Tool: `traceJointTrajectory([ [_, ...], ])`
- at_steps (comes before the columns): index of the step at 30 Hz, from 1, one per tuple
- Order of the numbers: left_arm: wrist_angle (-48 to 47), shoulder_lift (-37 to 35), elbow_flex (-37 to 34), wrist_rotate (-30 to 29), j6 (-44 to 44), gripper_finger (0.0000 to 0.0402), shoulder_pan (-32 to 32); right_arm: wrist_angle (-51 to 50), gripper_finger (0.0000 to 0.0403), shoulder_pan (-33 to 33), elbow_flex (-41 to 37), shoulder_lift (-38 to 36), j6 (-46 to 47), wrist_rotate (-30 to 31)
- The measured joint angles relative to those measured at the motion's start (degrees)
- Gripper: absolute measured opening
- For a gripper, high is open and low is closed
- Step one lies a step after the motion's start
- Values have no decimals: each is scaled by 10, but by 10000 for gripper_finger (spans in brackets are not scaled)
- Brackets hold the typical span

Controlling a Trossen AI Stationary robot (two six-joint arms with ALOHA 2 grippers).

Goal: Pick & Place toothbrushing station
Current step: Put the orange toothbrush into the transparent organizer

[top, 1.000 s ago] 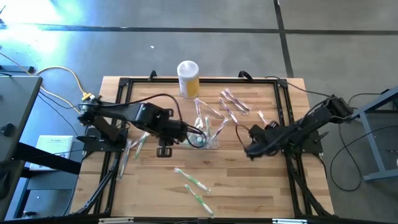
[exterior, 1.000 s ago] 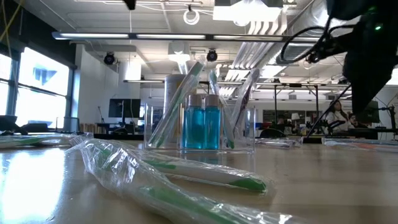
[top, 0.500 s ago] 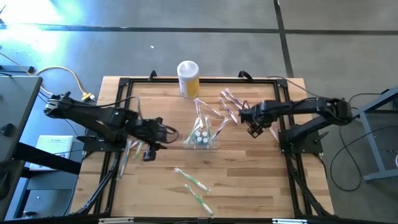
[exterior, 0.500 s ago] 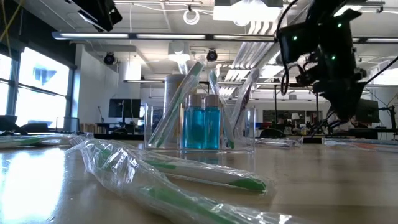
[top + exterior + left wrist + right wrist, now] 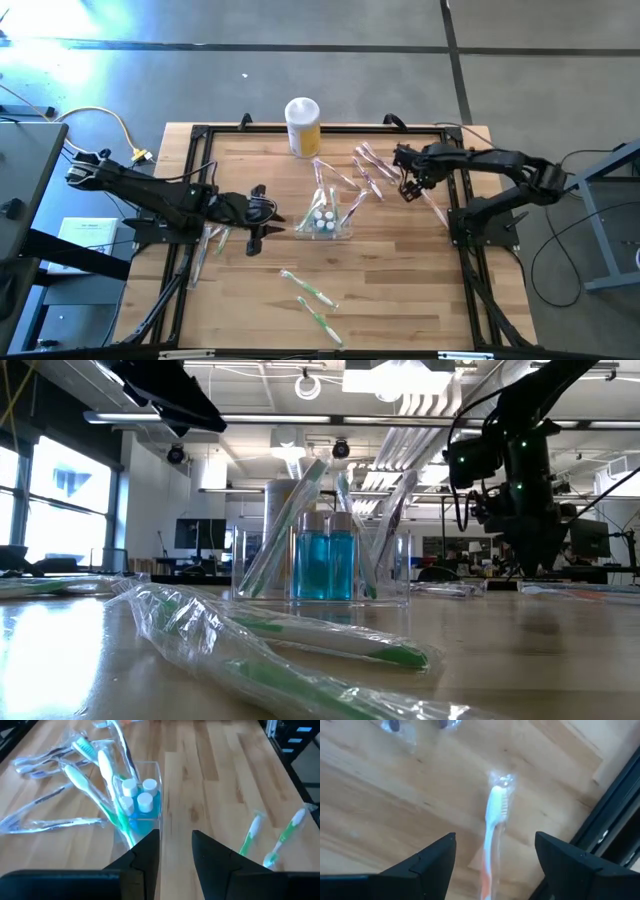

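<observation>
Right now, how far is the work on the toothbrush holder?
Done: the holder stands mid-table with several wrapped brushes and blue bottles in it.
In hand: nothing is held. The right gripper is open above a wrapped orange brush; the left gripper waits, empty, beside the holder.
Left: the orange brush, purple ones and green ones lie loose on the table.

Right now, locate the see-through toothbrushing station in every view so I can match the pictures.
High view: the toothbrushing station sits at table centre, below the yellow canister.
Low view: the station stands mid-picture, behind a wrapped green toothbrush.
Left wrist view: the station is just ahead of the left tool.
Right wrist view: not in it.
Shared landmark: the white-capped blue bottles inside the station.
</observation>
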Motion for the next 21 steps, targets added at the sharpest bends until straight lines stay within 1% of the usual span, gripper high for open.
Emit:
traceJointTrajectory([
  [3, 41, 0, -22, 0, -8, 110, 0, 25, 263, -9, -6, 0, -15, 23],
  [10, 52, 0, -59, 0, -44, 110, 0, 31, 263, -8, -12, 6, -12, 8],
  [13, 74, 0, -72, 0, -47, 110, 0, 31, 263, -10, -14, 27, 2, -2],
  [21, 111, 0, -89, 1, -49, 110, 0, 54, 263, -14, -16, 113, -7, -12],
])
